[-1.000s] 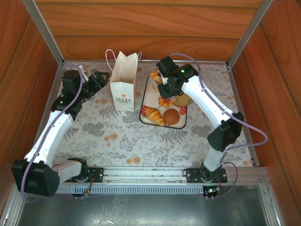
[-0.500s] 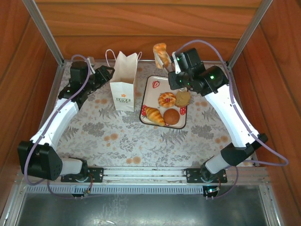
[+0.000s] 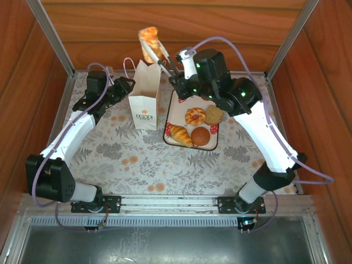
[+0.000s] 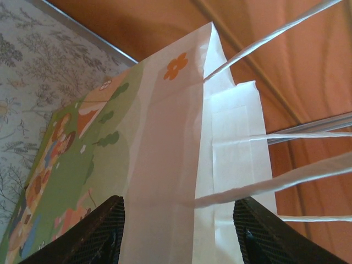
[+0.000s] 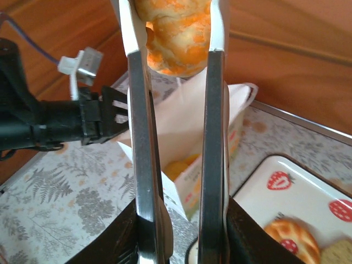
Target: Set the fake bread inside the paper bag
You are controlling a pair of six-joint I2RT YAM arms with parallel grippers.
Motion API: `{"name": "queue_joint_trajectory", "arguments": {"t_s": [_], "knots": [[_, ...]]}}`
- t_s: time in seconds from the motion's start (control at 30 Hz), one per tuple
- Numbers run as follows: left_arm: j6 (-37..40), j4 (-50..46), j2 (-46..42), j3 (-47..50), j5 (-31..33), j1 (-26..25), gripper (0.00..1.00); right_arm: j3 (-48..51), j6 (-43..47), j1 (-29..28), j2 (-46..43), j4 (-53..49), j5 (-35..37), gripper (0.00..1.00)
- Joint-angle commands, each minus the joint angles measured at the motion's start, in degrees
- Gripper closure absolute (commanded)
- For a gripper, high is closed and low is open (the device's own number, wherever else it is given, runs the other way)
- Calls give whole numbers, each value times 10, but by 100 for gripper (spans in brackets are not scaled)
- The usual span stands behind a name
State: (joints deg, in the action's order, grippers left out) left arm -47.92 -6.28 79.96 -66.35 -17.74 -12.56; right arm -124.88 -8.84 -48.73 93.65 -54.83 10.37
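While the right claw (image 3: 150, 48) is clamped on a golden-orange toy pastry (image 3: 148, 35) and holds it high above the mouth of the paper bag (image 3: 145, 102), we judge the task to be roughly midway. This piece is lifted but not yet dropped in. Four more lie on the white strawberry-print tray (image 3: 175, 104) just right of the bag: a croissant (image 3: 180, 133), a dark round bun (image 3: 201, 137), a glazed ring (image 3: 194, 116) and a brown piece (image 3: 213, 114) touching it. The bag stands upright on the floral bench (image 3: 143, 165). The left claw (image 3: 124, 88) is at the bag's left side, its jaws apart with the bag's narrow side between them, but we cannot tell whether they press the paper. From the right wrist, something orange-yellow (image 5: 180, 163) shows inside the bag's mouth, likely bread already placed, though we cannot count it. The held pastry is cut off at that view's top edge.
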Motion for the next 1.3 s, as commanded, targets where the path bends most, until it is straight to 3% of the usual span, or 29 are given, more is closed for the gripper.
{"name": "queue_joint_trajectory", "arguments": {"t_s": [0.0, 0.6, 1.03, 1.27], "knots": [[7, -8, 11, -25, 15, -6, 48, -39, 5, -12, 48, 11, -9, 66], [9, -15, 9, -13, 46, -6, 92, -87, -15, -16, 163, -108, 41, 65], [17, -30, -15, 1, 61, -6, 96, -112, -4, -15, 197, -167, 82, 62], [18, -33, -23, 7, 60, -5, 96, -126, -4, -13, 206, -184, 89, 53]]}}
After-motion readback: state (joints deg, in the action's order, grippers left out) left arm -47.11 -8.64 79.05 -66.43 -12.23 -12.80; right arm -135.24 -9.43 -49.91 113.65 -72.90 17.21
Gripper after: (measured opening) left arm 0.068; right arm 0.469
